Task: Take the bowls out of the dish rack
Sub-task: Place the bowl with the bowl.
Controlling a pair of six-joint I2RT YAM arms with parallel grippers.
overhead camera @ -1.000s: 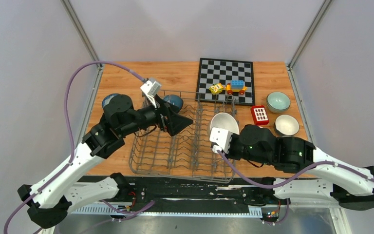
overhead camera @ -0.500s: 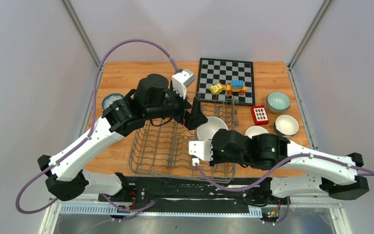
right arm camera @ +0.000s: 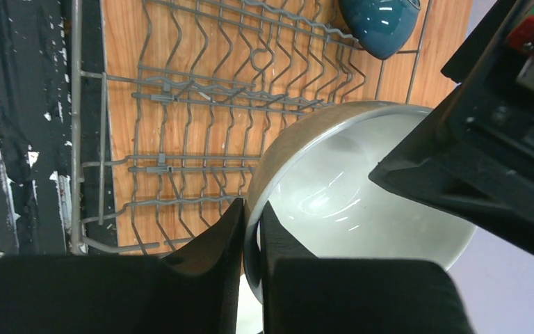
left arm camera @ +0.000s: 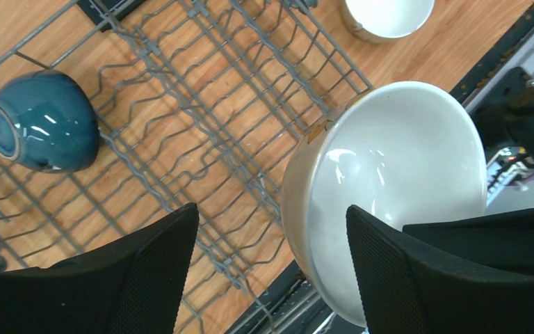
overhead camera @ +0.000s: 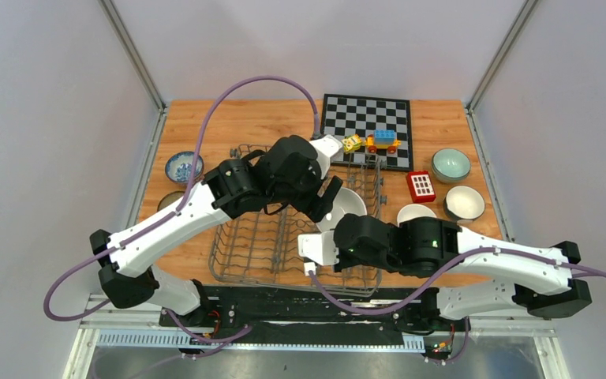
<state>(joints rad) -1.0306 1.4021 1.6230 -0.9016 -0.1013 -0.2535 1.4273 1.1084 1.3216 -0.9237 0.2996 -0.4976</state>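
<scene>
My right gripper [right arm camera: 252, 209] is shut on the rim of a beige bowl with a white inside [overhead camera: 349, 205], holding it tilted over the right end of the grey wire dish rack [overhead camera: 256, 254]. My left gripper [left arm camera: 272, 209] is open and straddles the opposite rim of that bowl [left arm camera: 389, 174], one finger inside it and one outside, neither pressing on it. A dark teal bowl [left arm camera: 38, 129] lies on its side in the rack [left arm camera: 201, 104]; it also shows at the top of the right wrist view, teal bowl [right arm camera: 379, 17]. In the top view the left arm hides it.
On the table right of the rack stand a white bowl [overhead camera: 416, 213], a white-inside bowl [overhead camera: 465, 202] and a pale green bowl [overhead camera: 450, 164]. A blue-and-white bowl [overhead camera: 182, 166] sits at the left. A chessboard [overhead camera: 365, 126] with toy blocks [overhead camera: 380, 141] lies behind, beside a red block [overhead camera: 420, 186].
My left arm moved down and slightly right to the held bowl, and its jaws have narrowed a little. My right arm carried the bowl slightly left, uncovering a white bowl on the table.
</scene>
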